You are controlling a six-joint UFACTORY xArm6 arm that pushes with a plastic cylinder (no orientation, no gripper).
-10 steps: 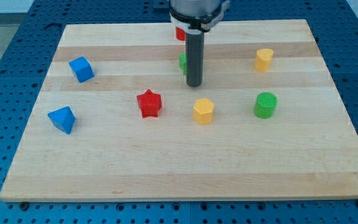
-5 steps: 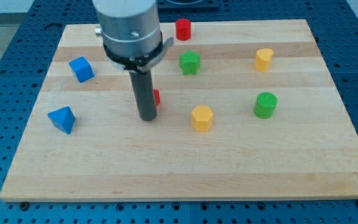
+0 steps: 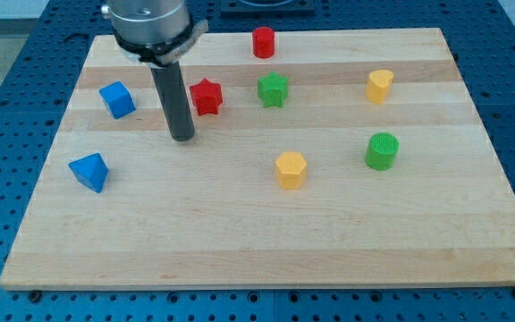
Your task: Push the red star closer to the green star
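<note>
The red star [image 3: 206, 97] lies on the wooden board [image 3: 266, 233], toward the view's top and left of centre. The green star [image 3: 274, 89] lies to its right, a short gap between them. My tip [image 3: 182, 139] is on the board just below and to the left of the red star, apart from it. The dark rod rises from the tip to the arm's head at the view's top left.
A red cylinder [image 3: 263, 42] sits above the green star. Blue blocks lie at the left [image 3: 116, 99] and lower left [image 3: 89, 172]. A yellow hexagonal block [image 3: 291, 169], a green cylinder [image 3: 382, 151] and a yellow block [image 3: 380, 86] lie to the right.
The red star has moved up the view, from lower centre to beside the green star. My tip swept left past the star and now sits up and left of its earlier place.
</note>
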